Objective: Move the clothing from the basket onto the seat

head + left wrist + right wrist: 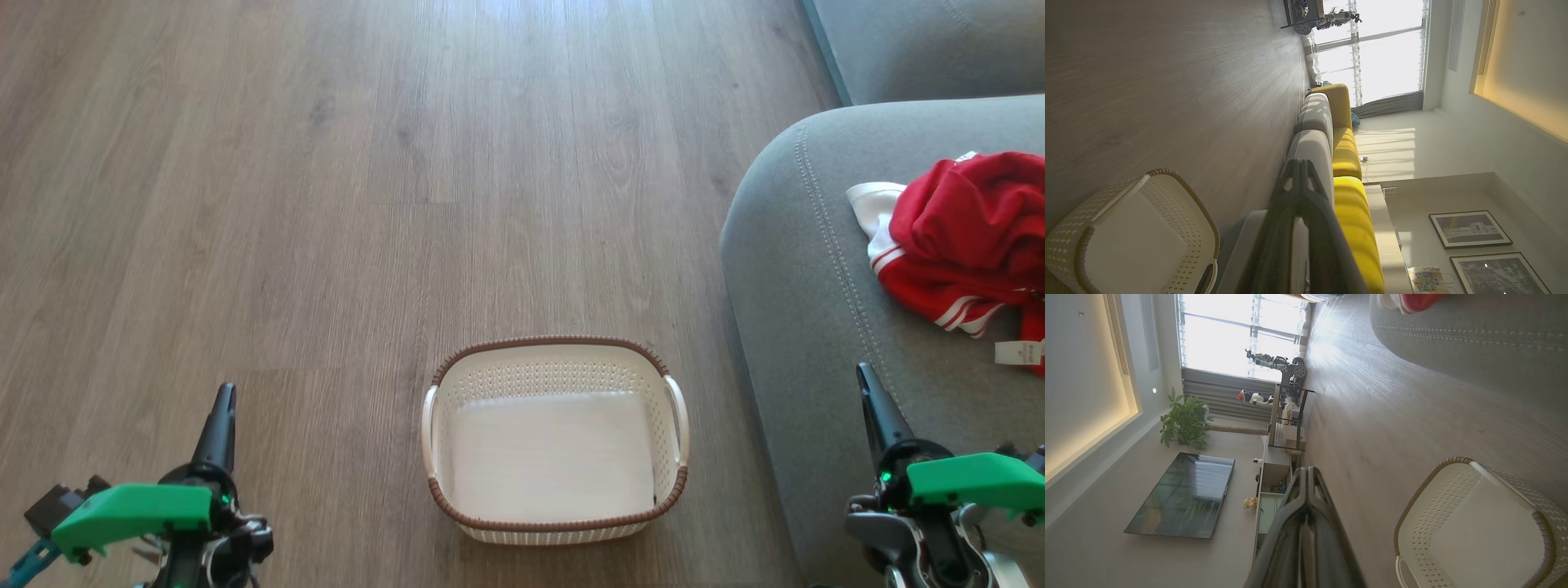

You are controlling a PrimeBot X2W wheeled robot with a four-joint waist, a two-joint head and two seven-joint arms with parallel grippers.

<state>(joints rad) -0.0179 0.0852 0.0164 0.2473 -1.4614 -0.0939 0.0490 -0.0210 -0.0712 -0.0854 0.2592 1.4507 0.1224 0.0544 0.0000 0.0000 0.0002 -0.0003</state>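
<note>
The white perforated basket (555,441) with a brown rim stands on the wood floor, and nothing lies on its bare white bottom; it appears too in the left wrist view (1133,237) and the right wrist view (1478,531). Red clothing (971,237) with white stripes lies bunched on the grey seat (816,286), a corner of it at the top of the right wrist view (1412,300). My left gripper (222,400) is shut, low at the left of the basket. My right gripper (867,380) is shut, over the seat's front edge.
Wood floor (326,163) stretches ahead of the basket. A second grey cushion (931,41) is at the top right. In the wrist views a yellow sofa back (1347,151), a television (1182,496), a plant (1184,422) and a shelf unit (1288,416) stand far off.
</note>
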